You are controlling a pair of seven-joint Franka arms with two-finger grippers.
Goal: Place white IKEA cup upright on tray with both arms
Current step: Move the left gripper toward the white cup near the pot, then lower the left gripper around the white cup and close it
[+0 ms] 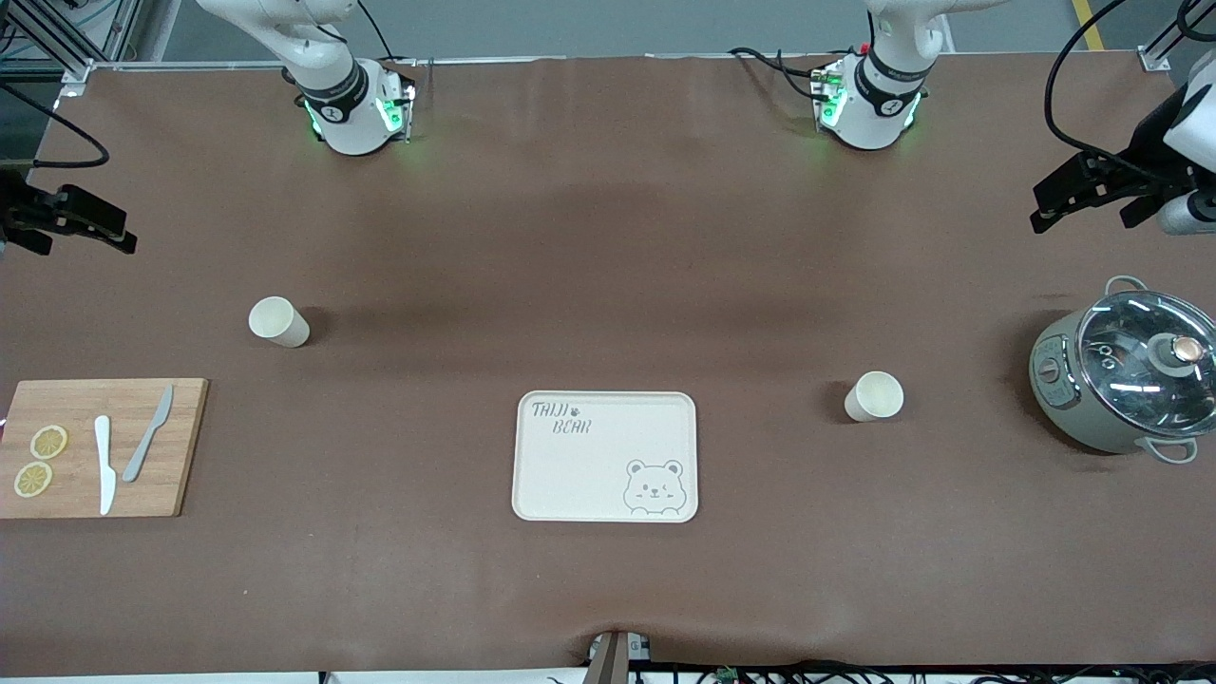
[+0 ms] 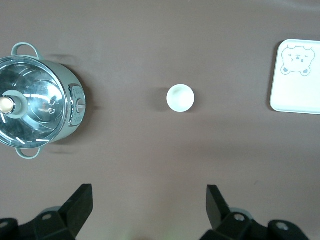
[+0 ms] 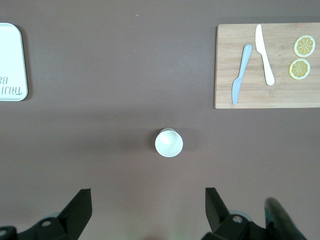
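Two white cups stand upright on the brown table. One cup is toward the right arm's end. The other cup is toward the left arm's end. The cream bear tray lies empty between them, nearer the front camera; its edge shows in the left wrist view and the right wrist view. My left gripper is open and empty, up over the table beside the pot. My right gripper is open and empty, up over its end of the table.
A grey pot with a glass lid stands at the left arm's end. A wooden cutting board with two knives and lemon slices lies at the right arm's end.
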